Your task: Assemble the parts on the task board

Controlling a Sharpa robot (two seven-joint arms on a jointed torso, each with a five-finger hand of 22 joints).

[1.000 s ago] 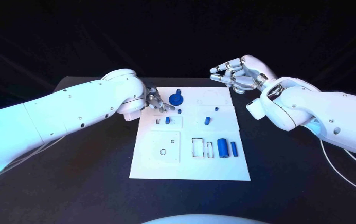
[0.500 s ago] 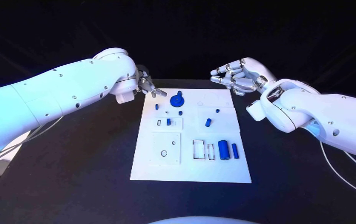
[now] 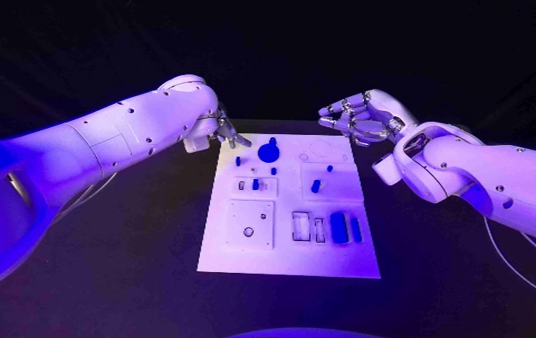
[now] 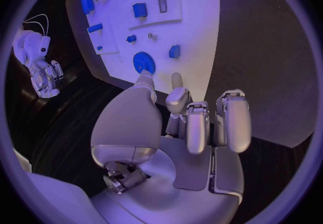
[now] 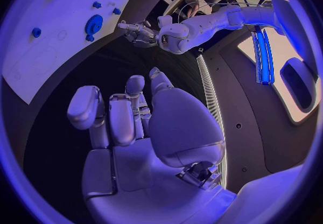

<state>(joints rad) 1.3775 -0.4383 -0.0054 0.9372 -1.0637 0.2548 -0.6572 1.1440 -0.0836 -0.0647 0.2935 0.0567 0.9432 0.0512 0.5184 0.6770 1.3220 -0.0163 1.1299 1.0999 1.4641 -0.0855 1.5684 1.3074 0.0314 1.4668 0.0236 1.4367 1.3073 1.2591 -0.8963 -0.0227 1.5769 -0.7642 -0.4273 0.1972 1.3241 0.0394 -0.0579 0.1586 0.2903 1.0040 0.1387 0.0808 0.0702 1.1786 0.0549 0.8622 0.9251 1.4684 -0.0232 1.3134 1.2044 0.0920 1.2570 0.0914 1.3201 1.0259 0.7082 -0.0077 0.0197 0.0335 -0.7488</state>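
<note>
Right now I see my left hand (image 3: 222, 132) empty, fingers apart, just beside the task board's (image 3: 288, 259) far-left corner; the blue gear (image 3: 268, 152) lies nearest it, toward the right hand (image 3: 355, 118), which is also empty.

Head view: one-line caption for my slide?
Both silver hands, left and right, hover empty at the far corners of the white task board with small blue parts.
</note>
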